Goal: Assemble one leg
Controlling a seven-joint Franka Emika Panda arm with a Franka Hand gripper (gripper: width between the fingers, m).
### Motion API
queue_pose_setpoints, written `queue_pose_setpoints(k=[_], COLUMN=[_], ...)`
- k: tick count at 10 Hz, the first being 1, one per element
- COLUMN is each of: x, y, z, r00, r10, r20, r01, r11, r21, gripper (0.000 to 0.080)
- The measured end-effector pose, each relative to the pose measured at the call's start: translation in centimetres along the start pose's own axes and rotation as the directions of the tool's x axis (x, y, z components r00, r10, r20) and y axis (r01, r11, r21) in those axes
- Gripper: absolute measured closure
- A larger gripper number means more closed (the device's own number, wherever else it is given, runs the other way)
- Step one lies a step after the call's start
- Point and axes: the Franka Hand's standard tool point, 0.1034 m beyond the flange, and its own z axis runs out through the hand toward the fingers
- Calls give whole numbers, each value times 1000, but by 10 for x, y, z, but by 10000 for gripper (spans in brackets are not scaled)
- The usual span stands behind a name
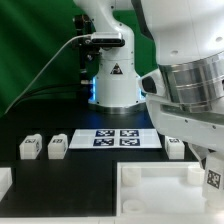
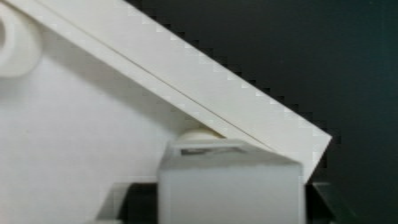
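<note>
Large white square plastic piece (image 1: pixel 150 188) lies nearest, a small white tagged plastic leg (image 1: pixel 57 146) beyond. Gripper (image 1: pixel 211 172) hangs over the piece, closed on a white tagged leg.

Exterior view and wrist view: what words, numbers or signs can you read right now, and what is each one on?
No words or numbers are readable.
On the arm base: a dark triangle sign, symbol too small to read.
On the marker board: four black square tags, patterns only, no text.
On the legs: black-and-white square tags, too small to read.
Wrist view: no text at all.
</note>
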Motion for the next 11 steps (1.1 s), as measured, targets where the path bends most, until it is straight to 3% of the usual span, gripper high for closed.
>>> queue_pose_setpoints(k=[1,2,3,4,6,7,8,9,10,11], x=[2,9,10,11,9,8,5,3,0,2], y=[-2,-2,-1,1,2,1,1,3,0,1], z=[0,0,0,2,3,2,1,0,-4,-3], r00=[993,951,822,851,858,887,916,985,1000,994], r10=[119,308,566,521,510,459,399,174,19,-100], r20=[7,26,66,64,64,54,47,4,-18,-34], r01=[-119,-309,-569,-524,-513,-461,-401,-173,-18,103], r11=[993,947,806,834,842,871,901,977,995,990], r21=[27,86,162,172,169,171,164,126,98,99], gripper=[500,500,500,500,500,425,230,175,175,155])
